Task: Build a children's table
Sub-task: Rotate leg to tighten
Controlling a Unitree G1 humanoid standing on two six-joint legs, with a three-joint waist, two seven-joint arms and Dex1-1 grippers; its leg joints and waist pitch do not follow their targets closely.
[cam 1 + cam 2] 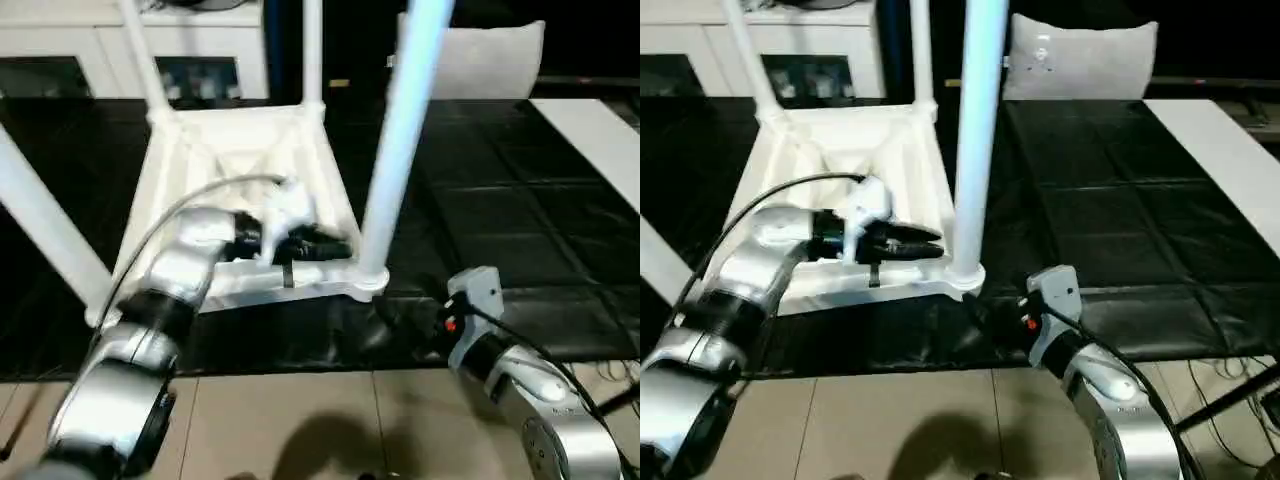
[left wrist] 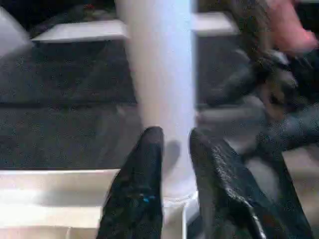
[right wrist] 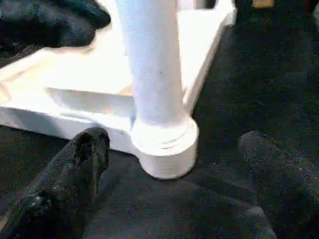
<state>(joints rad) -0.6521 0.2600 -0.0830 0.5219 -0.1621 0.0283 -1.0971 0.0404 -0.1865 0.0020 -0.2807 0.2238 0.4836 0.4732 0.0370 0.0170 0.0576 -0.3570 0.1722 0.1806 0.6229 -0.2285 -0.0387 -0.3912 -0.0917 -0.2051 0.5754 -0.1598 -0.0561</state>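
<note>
The white tabletop (image 1: 840, 160) lies upside down on a black mat (image 1: 1120, 240), its ribbed underside facing up, close to the mat's near edge. Legs stand upright in its corner sockets: the near right leg (image 1: 975, 130) rises from a round socket (image 3: 164, 147) at the corner nearest the robot's right arm, and two more legs, the far left leg (image 1: 750, 55) and the far right leg (image 1: 922, 50), stand at the far corners. Another white tube (image 1: 45, 225) slants across the left side of the left eye view.

The left gripper (image 1: 925, 243) reaches level over the tabletop's near part, its two black fingers (image 2: 139, 184) pointing at the near right leg just above the socket. The fingers stand a narrow gap apart with nothing between them; their tips are just short of the tube.

The right gripper (image 3: 174, 164) sits low on the mat just outside the same corner, jaws spread wide, one finger on either side of the socket and clear of it, holding nothing.

Beyond the mat stand a white cabinet (image 1: 130, 50) with glass doors and a grey-white cushion-like panel (image 1: 1080, 60). A white board (image 1: 1220, 150) lies along the mat's right side. Beige floor tiles (image 1: 910, 420) show nearest the robot.
</note>
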